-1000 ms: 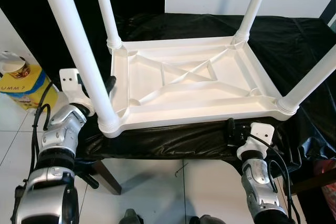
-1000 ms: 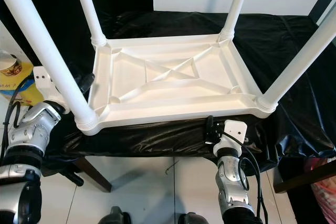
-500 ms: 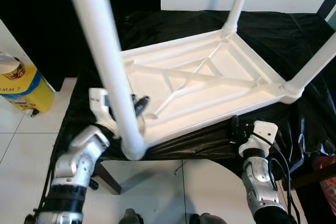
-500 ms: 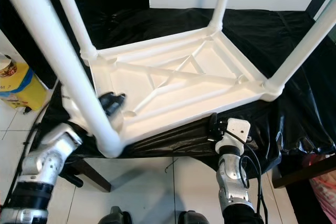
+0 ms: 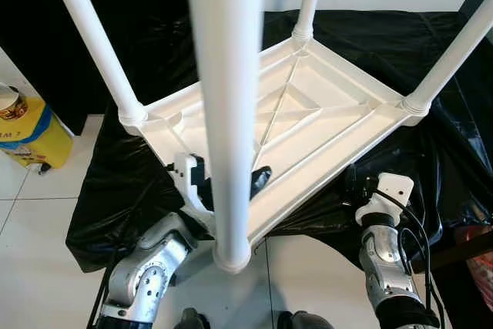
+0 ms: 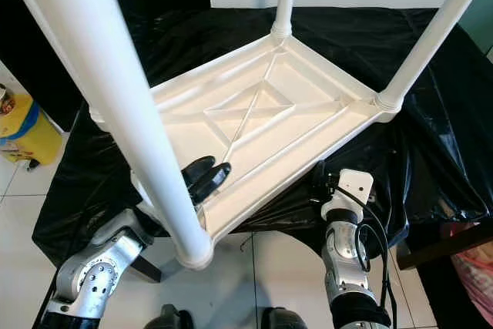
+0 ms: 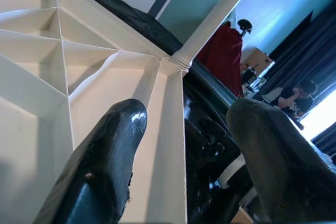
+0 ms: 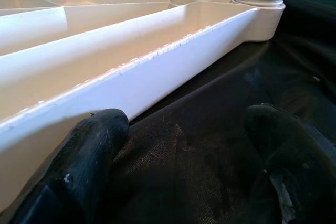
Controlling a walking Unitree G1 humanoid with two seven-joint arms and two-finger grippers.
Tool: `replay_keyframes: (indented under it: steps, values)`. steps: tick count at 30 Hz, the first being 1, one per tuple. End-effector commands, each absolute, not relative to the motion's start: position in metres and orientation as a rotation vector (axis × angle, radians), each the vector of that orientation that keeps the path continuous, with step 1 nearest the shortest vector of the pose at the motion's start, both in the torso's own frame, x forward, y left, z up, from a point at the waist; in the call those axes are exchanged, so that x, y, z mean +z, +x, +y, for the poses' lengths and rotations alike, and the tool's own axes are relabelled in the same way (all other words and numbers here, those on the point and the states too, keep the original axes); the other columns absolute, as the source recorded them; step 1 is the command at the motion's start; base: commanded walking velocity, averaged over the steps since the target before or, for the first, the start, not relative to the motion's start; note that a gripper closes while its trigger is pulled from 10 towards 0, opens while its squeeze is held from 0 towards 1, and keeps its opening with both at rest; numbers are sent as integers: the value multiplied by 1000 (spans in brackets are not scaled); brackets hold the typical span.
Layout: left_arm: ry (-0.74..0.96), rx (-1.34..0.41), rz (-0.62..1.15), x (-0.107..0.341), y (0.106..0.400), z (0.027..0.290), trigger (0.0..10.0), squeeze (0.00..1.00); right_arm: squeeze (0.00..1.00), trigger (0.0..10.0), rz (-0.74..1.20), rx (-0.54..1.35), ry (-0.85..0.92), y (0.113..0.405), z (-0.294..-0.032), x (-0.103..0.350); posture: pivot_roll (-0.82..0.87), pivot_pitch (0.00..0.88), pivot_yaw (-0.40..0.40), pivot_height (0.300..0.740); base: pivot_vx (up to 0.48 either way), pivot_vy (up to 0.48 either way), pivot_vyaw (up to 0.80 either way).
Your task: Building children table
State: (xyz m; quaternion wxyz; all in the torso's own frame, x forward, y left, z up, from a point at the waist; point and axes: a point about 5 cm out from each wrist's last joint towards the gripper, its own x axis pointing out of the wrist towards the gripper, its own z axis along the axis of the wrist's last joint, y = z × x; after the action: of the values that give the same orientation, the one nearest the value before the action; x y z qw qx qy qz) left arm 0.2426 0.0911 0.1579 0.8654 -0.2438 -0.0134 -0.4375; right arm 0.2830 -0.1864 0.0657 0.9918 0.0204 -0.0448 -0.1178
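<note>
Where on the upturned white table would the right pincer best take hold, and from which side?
Probably the near side rail of the upturned white table, approached from the robot's side. The rail is a thin upright wall with a hollow ribbed underside behind it, so one finger can go inside and one outside. The right pincer is open beside that rail, over the black cloth; the left pincer is open above the table's underside.

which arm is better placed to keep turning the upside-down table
Left. The left gripper is already by the leg of the white children's table at its near corner, while the right gripper sits open over the black cloth beside the rim.
</note>
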Motion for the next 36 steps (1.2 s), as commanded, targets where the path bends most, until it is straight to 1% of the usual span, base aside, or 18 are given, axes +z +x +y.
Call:
replay_keyframes:
  steps: [1, 2, 5, 6, 9, 10, 13, 17, 23, 24, 26, 28, 29, 30, 32, 34, 35, 36]
  values:
    - [-535, -947, -10, 160, 235, 75, 10000, 0, 0, 10000, 79, -194, 39, 271, -177, 33, 24, 162, -1, 740, 0, 0, 0]
    - [-535, -947, -10, 160, 235, 75, 10000, 0, 0, 10000, 79, -194, 39, 271, -177, 33, 24, 162, -1, 740, 0, 0, 0]
    - [-537, -972, -11, 163, 231, 60, 10000, 0, 0, 10000, 78, -143, 53, 275, -171, 34, 26, 161, -2, 740, 0, 0, 0]
    - [-537, -972, -11, 163, 231, 60, 10000, 0, 0, 10000, 78, -143, 53, 275, -171, 34, 26, 161, -2, 740, 0, 0, 0]
    - [-503, -1029, -6, 166, 228, 43, 10000, 0, 0, 10000, 46, -50, 59, 283, -159, 40, 23, 156, 0, 740, 0, 0, 0]
    - [-503, -1029, -6, 166, 228, 43, 10000, 0, 0, 10000, 46, -50, 59, 283, -159, 40, 23, 156, 0, 740, 0, 0, 0]
    - [-446, -1071, 15, 165, 224, 35, 10000, 0, 0, 10000, 9, 70, 84, 290, -143, 50, 17, 156, 3, 740, 0, 0, 0]
    - [-416, -1076, 17, 166, 223, 33, 10000, 0, 0, 10000, -3, 91, 83, 295, -140, 53, 19, 155, 5, 740, 0, 0, 0]
    - [-397, -1059, 13, 167, 224, 32, 10000, 0, 0, 10000, -23, 5, 103, 302, -152, 59, 22, 153, 2, 740, 0, 0, 0]
    - [-389, -1047, 9, 166, 225, 33, 10000, 0, 0, 10000, -34, -36, 84, 302, -157, 60, 24, 151, 0, 740, 0, 0, 0]
    - [-389, -1047, 9, 166, 225, 33, 10000, 0, 0, 10000, -34, -36, 84, 302, -157, 60, 24, 151, 0, 740, 0, 0, 0]
    - [-376, -1034, 4, 166, 227, 34, 10000, 0, 0, 10000, -48, -76, 69, 302, -163, 61, 24, 151, 0, 740, 0, 0, 0]
    - [-355, -1012, -1, 165, 230, 38, 10000, 0, 0, 10000, -68, -129, 41, 300, -170, 64, 26, 148, -2, 740, 0, 0, 0]
    - [-355, -1012, -1, 165, 230, 38, 10000, 0, 0, 10000, -68, -129, 41, 300, -170, 64, 26, 148, -2, 740, 0, 0, 0]
    - [-267, -933, -16, 161, 243, 59, 10000, 0, 0, 10000, -110, -185, 23, 291, -180, 68, 23, 146, -3, 740, 0, 0, 0]
    - [-267, -933, -16, 161, 243, 59, 10000, 0, 0, 10000, -110, -185, 23, 291, -180, 68, 23, 146, -3, 740, 0, 0, 0]
    - [-232, -903, -21, 161, 247, 68, 10000, 0, 0, 10000, -121, -190, 24, 287, -182, 69, 23, 145, -3, 740, 0, 0, 0]
    - [-180, -871, -27, 161, 253, 83, 10000, 0, 0, 10000, -134, -163, 35, 281, -181, 71, 11, 141, -6, 740, 0, 0, 0]
